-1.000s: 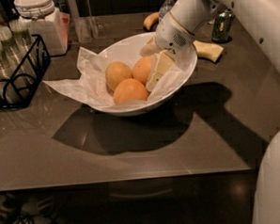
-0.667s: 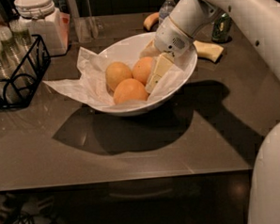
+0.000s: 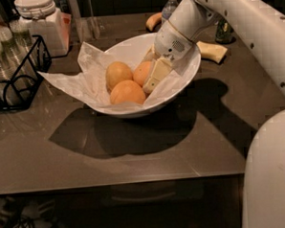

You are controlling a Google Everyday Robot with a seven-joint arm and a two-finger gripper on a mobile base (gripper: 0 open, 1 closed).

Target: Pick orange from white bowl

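The white bowl (image 3: 188, 77), lined with crumpled white paper, stands at the middle of the table. Three fruits lie in it: a paler, yellower one (image 3: 118, 73) at the left, a deep orange (image 3: 127, 92) at the front, and a second orange (image 3: 141, 73) at the right. My gripper (image 3: 149, 72) reaches down into the bowl from the upper right. It is open, with one cream finger (image 3: 155, 76) in front of the right orange and the other behind it. That orange is partly hidden by the finger.
A black wire rack (image 3: 16, 74) of glasses and a white lidded jar (image 3: 39, 20) stand at the left. A water bottle (image 3: 170, 4), a dark bottle (image 3: 223, 31) and a pale yellow object (image 3: 212, 51) stand behind the bowl. The table's front edge (image 3: 117, 182) is near.
My gripper has moved a little left and deeper into the bowl, closing in around the right orange. The fruits have shifted a little left; the bowl has not moved.
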